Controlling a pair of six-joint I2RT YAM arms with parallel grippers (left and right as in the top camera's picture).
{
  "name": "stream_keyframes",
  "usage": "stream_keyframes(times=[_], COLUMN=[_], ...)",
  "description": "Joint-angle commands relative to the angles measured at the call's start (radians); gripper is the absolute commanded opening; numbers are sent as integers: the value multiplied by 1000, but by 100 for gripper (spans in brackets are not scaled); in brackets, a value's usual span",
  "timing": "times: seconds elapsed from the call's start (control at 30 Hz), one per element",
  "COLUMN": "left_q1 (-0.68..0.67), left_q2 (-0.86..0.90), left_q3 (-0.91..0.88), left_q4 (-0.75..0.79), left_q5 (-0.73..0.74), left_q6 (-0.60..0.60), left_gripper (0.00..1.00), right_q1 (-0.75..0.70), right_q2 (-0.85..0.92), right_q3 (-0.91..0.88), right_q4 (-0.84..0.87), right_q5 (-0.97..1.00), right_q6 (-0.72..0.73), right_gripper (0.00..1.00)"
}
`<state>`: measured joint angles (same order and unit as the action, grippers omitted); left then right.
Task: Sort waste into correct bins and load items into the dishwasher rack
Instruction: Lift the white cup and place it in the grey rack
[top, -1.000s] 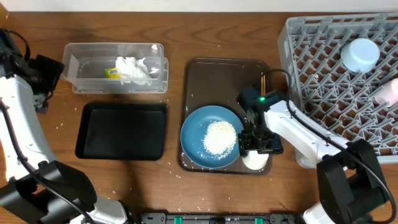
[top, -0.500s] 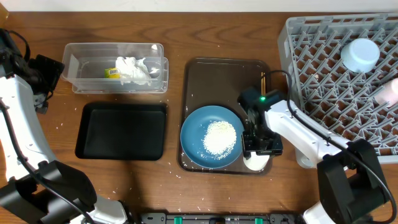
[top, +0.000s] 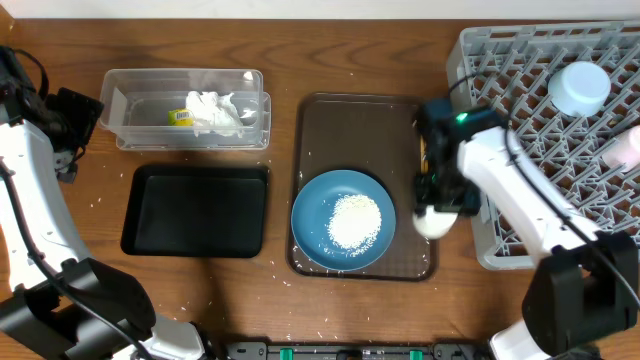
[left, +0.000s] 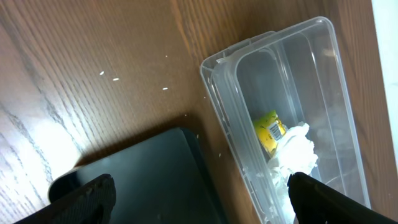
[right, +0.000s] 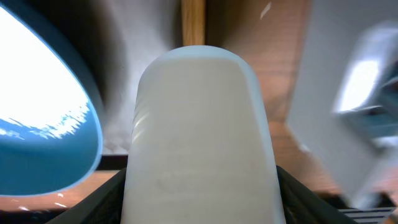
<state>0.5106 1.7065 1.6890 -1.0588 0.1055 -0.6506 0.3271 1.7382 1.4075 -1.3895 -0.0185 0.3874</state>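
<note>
My right gripper is shut on a small white cup, held over the right edge of the brown serving tray. The cup fills the right wrist view between the dark fingers. The blue plate lies on the tray with a heap of rice on it. The grey rack holds the light-blue bowl upside down and another pale cup. The clear box holds the wrapper and napkin. My left gripper is open above the black tray. My right arm mostly hides the chopsticks.
The black tray sits in front of the clear box on the wooden table. The rack stands close to the brown tray's right side. Stray rice grains dot the table near the trays.
My right gripper has closed on the white cup at the tray's front right, lifted it and carried it back and right toward the rack. The left arm has not moved.
</note>
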Motion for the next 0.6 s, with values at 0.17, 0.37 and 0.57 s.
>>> stream_keyframes(times=[0.17, 0.37, 0.57], left_q1=[4, 4, 4], left_q2=[6, 6, 6], left_q3=[-2, -2, -2], left_q4=[-3, -3, -3], left_q5=[-5, -5, -5], left_q6=[10, 10, 10], left_gripper=[91, 91, 91], right_q1=[-219, -405, -571], right_q2=[-8, -8, -1], right_q3=[317, 412, 411], right_q4=[-30, 103, 247], right_q5=[45, 45, 45], right_q6=[-116, -169, -195], right_gripper=[56, 59, 61])
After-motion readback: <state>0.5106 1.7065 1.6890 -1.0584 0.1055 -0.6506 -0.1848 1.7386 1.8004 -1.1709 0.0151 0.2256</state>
